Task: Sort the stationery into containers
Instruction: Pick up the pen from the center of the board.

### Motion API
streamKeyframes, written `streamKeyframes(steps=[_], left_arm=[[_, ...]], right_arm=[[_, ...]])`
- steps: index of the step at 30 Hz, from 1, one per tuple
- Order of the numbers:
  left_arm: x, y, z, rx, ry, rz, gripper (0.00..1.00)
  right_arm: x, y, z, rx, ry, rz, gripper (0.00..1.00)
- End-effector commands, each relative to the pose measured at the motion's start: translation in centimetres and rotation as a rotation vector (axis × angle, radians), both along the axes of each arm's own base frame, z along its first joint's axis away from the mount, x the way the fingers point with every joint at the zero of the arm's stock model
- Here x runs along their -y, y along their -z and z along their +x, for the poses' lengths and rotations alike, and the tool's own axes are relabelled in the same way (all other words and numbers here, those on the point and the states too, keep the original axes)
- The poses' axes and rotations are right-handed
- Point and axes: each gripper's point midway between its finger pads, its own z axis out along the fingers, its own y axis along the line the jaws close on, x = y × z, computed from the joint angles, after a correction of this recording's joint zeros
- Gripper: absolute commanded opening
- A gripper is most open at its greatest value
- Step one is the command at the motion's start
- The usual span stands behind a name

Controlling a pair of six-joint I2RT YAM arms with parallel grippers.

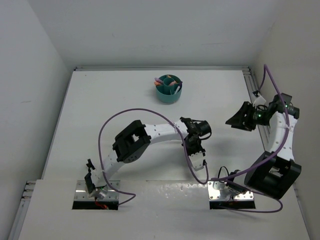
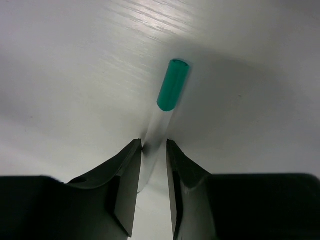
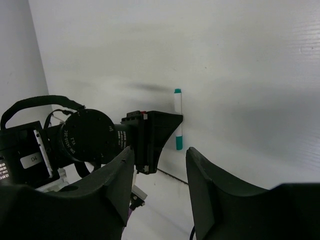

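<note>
A white pen with teal ends (image 2: 172, 86) lies on the white table between the fingers of my left gripper (image 2: 154, 145). The jaws are partly open around its barrel. In the right wrist view the same pen (image 3: 177, 116) shows just beyond the left gripper (image 3: 161, 134). In the top view the left gripper (image 1: 201, 164) points down at the table near the front middle and hides the pen. My right gripper (image 1: 236, 120) is open, empty and raised at the right side. The teal cup (image 1: 168, 90) stands at the back middle with several pens and small cylinders in it.
A purple cable (image 1: 107, 125) loops over the left arm. A metal rail (image 1: 252, 90) runs along the table's right edge. White walls close in the table at the back and both sides.
</note>
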Motion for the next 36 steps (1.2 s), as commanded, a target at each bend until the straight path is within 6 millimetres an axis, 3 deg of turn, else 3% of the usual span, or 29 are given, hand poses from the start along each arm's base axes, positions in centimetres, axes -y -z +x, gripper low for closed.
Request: streamKeyframes(steps=[1, 2, 4, 5, 10, 11, 12, 14, 15, 16, 17, 18, 19, 21, 23, 25, 29, 30, 32, 33, 34, 36], left_arm=[[-5.8, 3.3, -0.6, -0.052, -0.028, 0.181, 0.34], [-8.0, 4.4, -0.7, -0.072, -0.051, 0.233, 0.31], [-10.0, 4.4, -0.6, -0.084, -0.078, 0.272, 0.27], [-11.9, 5.2, -0.9, -0.117, -0.112, 0.318, 0.22], [-16.3, 6.8, -2.4, -0.209, -0.263, 0.375, 0.13], [-16.0, 6.6, -2.1, -0.205, -0.294, 0.362, 0.12], [-17.0, 6.8, -2.8, -0.233, -0.329, 0.377, 0.12], [-18.1, 6.8, -3.2, -0.284, -0.406, 0.397, 0.04], [-17.1, 6.1, -2.9, -0.298, -0.465, 0.362, 0.01], [-17.4, 5.4, -2.4, -0.352, -0.552, 0.357, 0.0], [-16.7, 4.6, -3.0, -0.442, -0.575, 0.322, 0.0], [-16.7, 3.7, -1.7, -0.489, -0.628, 0.292, 0.0], [-16.6, 2.8, -2.1, -0.574, -0.672, 0.281, 0.0], [-16.9, 1.3, -0.8, -0.655, -0.735, 0.235, 0.0], [-15.9, -1.7, 0.1, -0.753, -0.779, 0.126, 0.0], [-15.2, -4.8, 2.0, -0.848, -0.844, -0.006, 0.0], [-14.8, -9.1, 4.9, -1.013, -0.996, -0.168, 0.0], [-14.1, -9.8, 6.5, -0.998, -0.99, -0.251, 0.0], [-14.0, -11.5, 7.0, -1.038, -1.017, -0.328, 0.0], [-13.2, -13.1, 8.6, -1.057, -1.06, -0.407, 0.0], [-13.4, -13.5, 8.4, -1.076, -1.098, -0.439, 0.0], [-12.8, -16.9, 10.8, -1.085, -1.149, -0.607, 0.0]], right_arm=[[0.0, -1.1, 0.4, 0.055, -0.029, -0.001, 0.45], [0.0, -1.1, 0.4, 0.053, -0.031, 0.003, 0.45], [-0.2, -1.0, 0.6, 0.046, -0.035, 0.021, 0.44], [-0.2, -1.0, 0.6, 0.044, -0.037, 0.028, 0.44], [-0.9, -1.2, 1.2, 0.044, -0.061, 0.052, 0.43], [-1.1, -1.3, 1.2, 0.048, -0.074, 0.05, 0.43], [-1.5, -1.3, 1.2, 0.046, -0.09, 0.052, 0.43], [-2.6, -1.3, 1.2, 0.05, -0.136, 0.043, 0.44], [-3.0, -1.1, 1.4, 0.058, -0.15, 0.034, 0.44], [-3.8, -1.0, 1.4, 0.065, -0.178, 0.02, 0.44], [-4.2, -0.6, 2.1, 0.074, -0.153, 0.025, 0.44], [-4.6, -0.5, 2.3, 0.088, -0.155, 0.018, 0.44], [-5.4, -0.1, 2.8, 0.114, -0.156, 0.003, 0.45], [-6.1, -0.2, 3.4, 0.147, -0.162, -0.019, 0.45], [-7.2, -0.4, 4.2, 0.176, -0.172, -0.031, 0.45], [-8.1, -0.7, 5.0, 0.197, -0.175, -0.023, 0.46], [-9.6, -0.4, 6.2, 0.186, -0.184, 0.012, 0.49], [-10.0, -0.3, 6.3, 0.182, -0.195, 0.018, 0.5], [-11.4, -0.3, 6.6, 0.166, -0.236, 0.032, 0.51], [-11.9, -0.4, 6.8, 0.157, -0.247, 0.043, 0.53], [-12.4, -1.3, 7.3, 0.17, -0.256, 0.052, 0.53], [-14.3, -1.9, 7.9, 0.173, -0.285, 0.092, 0.56]])
